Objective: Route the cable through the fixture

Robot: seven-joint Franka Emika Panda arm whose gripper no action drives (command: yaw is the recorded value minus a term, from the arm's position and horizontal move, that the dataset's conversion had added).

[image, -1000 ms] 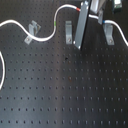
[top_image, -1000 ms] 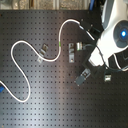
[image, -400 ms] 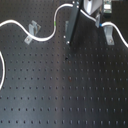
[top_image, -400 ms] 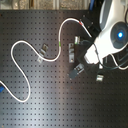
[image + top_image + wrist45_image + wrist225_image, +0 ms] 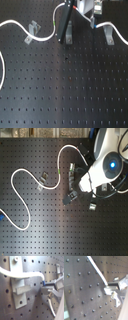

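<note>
The white cable (image 5: 15,22) runs from the first exterior view's left through a small metal fixture (image 5: 32,31), carries a green band (image 5: 54,24), and climbs to the arm. In the second exterior view the cable (image 5: 17,183) loops across the board, its blue tip near the second exterior view's left edge. My gripper (image 5: 62,38) reaches down beside the middle fixture (image 5: 70,32). In the first wrist view the cable (image 5: 27,274) crosses the bare board and ends between the fingers (image 5: 51,286), which are shut on it. The second wrist view also shows the cable (image 5: 97,271) entering the gripper (image 5: 111,288).
The work surface is a black perforated board (image 5: 65,90). Another fixture (image 5: 109,34) stands at the first exterior view's right with a white cord (image 5: 117,32) passing it. The white arm (image 5: 107,165) covers the second exterior view's upper right, with more brackets (image 5: 92,205) near it.
The arm has shifted a little leftward in both exterior views, carrying the held cable end closer to the middle fixture. The cable's loop on the board stays put.
</note>
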